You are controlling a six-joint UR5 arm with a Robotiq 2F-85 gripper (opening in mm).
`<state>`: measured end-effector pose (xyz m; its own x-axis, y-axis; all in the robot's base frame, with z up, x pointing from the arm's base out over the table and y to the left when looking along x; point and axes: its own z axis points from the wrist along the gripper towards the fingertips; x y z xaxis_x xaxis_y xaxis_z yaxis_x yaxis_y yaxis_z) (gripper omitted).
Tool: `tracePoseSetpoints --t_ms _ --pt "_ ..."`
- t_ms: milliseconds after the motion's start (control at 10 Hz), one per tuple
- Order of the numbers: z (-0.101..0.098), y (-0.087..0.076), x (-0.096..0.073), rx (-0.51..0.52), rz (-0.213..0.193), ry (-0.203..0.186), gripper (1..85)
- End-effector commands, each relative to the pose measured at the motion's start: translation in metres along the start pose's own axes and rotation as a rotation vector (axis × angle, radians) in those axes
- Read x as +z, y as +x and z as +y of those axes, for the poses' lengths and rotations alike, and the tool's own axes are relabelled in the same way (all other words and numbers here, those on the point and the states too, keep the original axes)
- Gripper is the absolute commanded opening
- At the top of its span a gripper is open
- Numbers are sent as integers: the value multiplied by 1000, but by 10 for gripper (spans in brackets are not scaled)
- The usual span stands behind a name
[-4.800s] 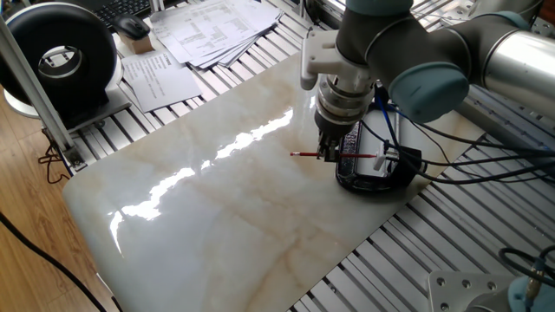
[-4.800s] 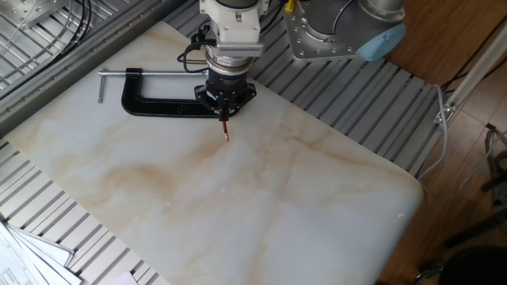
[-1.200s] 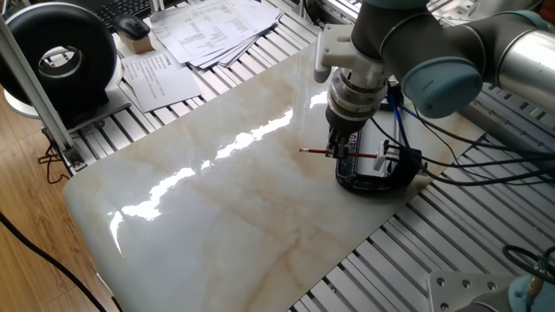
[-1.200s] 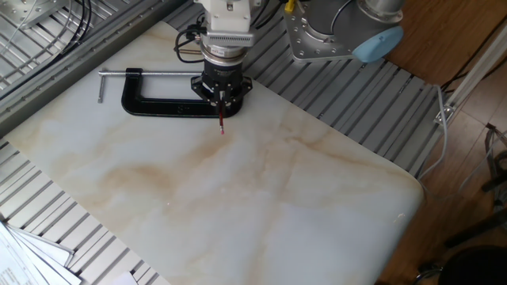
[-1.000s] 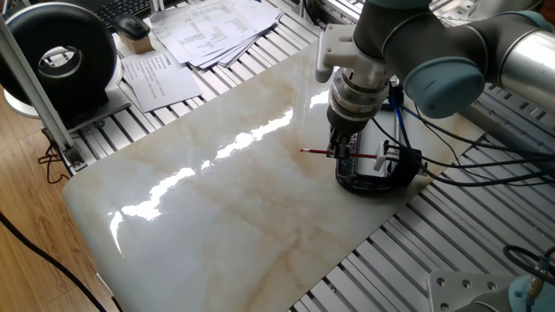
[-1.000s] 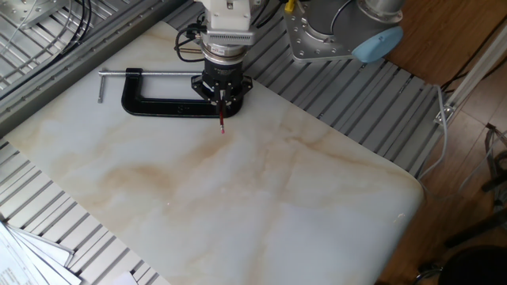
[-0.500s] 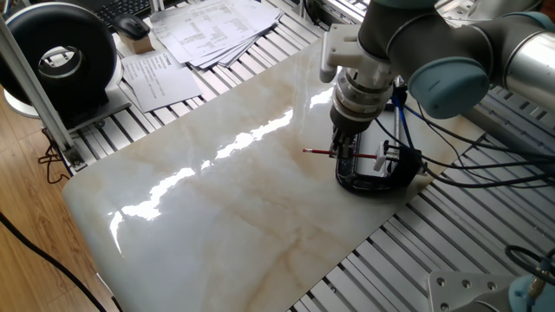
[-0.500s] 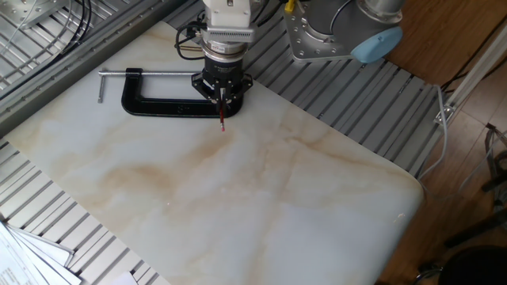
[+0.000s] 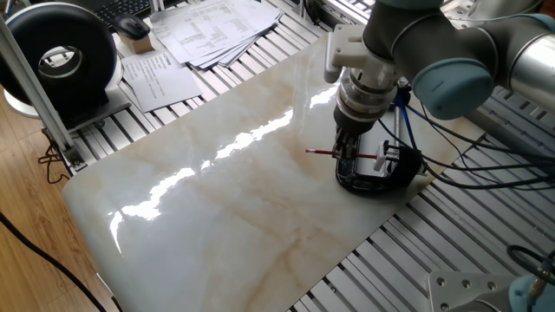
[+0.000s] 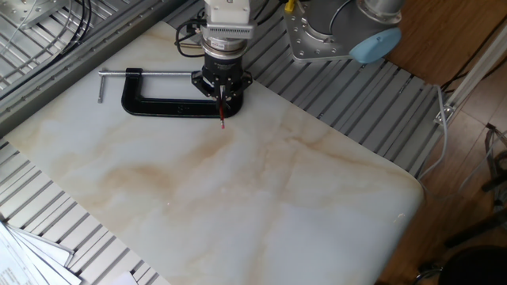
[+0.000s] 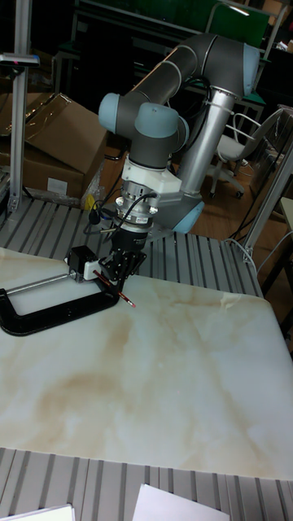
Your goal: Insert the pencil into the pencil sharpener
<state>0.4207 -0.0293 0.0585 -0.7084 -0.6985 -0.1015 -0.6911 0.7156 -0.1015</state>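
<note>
Writing: printed sheets (image 9: 212, 30) at far edge of the table, text too small to read; no brand legible on arm or clamp.
Gripper (image 9: 346, 156): fingers closed on the pencil (image 9: 323, 152), gripping it mid-shaft; pencil roughly level, above the marble slab (image 9: 217, 191).
Pencil: red, pink rear end pointing away from clamp in the other fixed view (image 10: 223, 119); tip towards the pencil sharpener (image 11: 81, 263).
Sharpener: small block w/ whitish face in tall fixed view, held in the C-clamp (image 10: 158, 104) at its screw end; whether pencil end touches it, cannot tell.
Change vs 4.8 s ago: gripper + pencil shifted towards clamp and sharpener; slight further creep over last sec. Clamp unmoved.
Containers: cardboard boxes behind the table; black reel (image 9: 61, 56) on left of one fixed view.
</note>
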Motion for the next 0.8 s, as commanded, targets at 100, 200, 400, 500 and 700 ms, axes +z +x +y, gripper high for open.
tracePoseSetpoints --t_ms 100,200,400,500,700 --pt "-1 5 -2 4 -11 0 17" --pt "-1 6 -2 4 -11 0 17" --pt "-1 9 -2 4 -10 1 17" --pt "-1 11 -2 3 -8 3 17" --pt "0 10 -3 4 -12 1 17"
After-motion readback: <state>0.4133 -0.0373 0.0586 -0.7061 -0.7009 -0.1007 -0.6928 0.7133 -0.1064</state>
